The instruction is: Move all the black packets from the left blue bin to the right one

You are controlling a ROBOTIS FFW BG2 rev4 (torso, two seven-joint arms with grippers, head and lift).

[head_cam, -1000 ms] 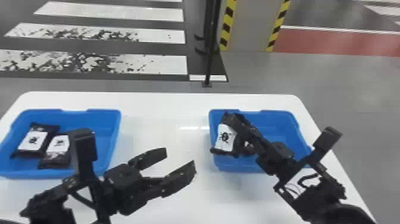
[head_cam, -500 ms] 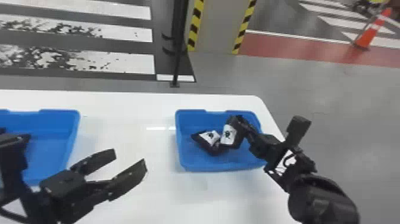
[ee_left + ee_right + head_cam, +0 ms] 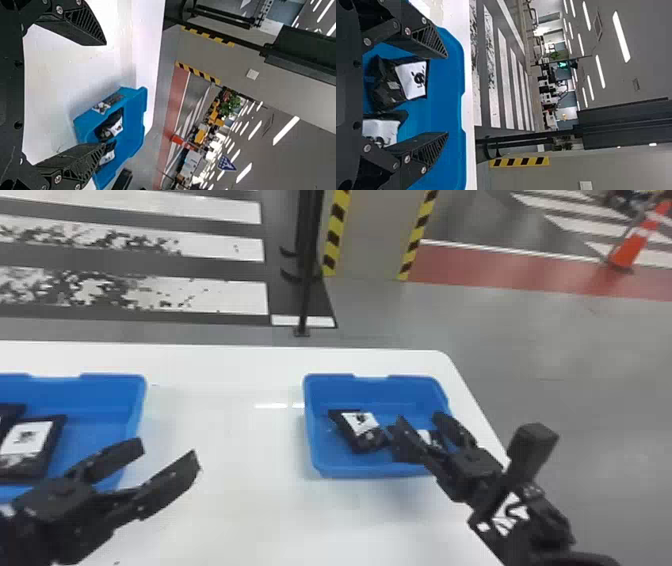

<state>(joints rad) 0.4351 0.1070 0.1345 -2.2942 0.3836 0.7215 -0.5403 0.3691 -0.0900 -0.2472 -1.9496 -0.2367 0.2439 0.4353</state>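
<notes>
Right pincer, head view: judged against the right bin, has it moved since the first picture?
Yes. The right pincer has moved rightward relative to the right bin, from its left side to its right part.

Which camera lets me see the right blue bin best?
The head view: nearly the whole right blue bin shows, with the right gripper over one corner. The left wrist view shows it slanted, partly behind the left gripper; the right wrist view has part, close up.
</notes>
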